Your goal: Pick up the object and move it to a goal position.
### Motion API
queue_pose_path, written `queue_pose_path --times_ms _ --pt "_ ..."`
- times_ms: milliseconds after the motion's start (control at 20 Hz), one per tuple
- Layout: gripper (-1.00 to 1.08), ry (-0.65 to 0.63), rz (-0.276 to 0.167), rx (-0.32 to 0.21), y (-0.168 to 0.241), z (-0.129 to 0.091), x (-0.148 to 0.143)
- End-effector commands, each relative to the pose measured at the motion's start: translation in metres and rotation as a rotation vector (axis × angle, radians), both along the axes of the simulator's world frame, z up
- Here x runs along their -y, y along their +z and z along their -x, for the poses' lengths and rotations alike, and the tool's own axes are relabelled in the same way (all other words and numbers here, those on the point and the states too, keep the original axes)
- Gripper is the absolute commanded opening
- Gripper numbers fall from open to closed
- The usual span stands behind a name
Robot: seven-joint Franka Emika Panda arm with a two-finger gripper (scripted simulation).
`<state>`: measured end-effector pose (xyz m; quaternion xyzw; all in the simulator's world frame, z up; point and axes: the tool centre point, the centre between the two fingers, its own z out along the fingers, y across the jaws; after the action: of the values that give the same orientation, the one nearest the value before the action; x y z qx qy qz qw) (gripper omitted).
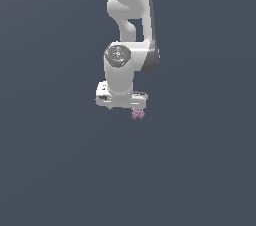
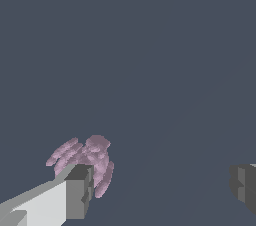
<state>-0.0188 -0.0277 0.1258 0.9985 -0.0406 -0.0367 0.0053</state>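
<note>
The object (image 1: 138, 114) is a tiny lumpy pink-purple clump, just below the white hand on the exterior view's right side. In the wrist view the clump (image 2: 90, 157) lies right at the tip of one finger (image 2: 75, 195), which hides part of it. The other finger (image 2: 244, 185) is far from it across a wide gap. My gripper (image 2: 160, 187) is open and nothing sits in the middle of the gap. In the exterior view my gripper (image 1: 126, 107) points down under the white arm, and its fingers barely show.
A plain dark grey-blue surface (image 1: 60, 170) fills the view all around. The white arm (image 1: 127, 15) comes down from the top of the exterior view. No other objects and no goal marker show.
</note>
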Motion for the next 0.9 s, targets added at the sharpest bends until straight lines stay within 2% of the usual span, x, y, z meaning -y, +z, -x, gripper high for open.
queue_pose_path --times_ms 0,850 --pt "1.0 -0.036 0.002 0.002 -0.001 0.001 -0.003" --pt "1.0 -0.43 0.021 0.021 -0.013 0.01 -0.028"
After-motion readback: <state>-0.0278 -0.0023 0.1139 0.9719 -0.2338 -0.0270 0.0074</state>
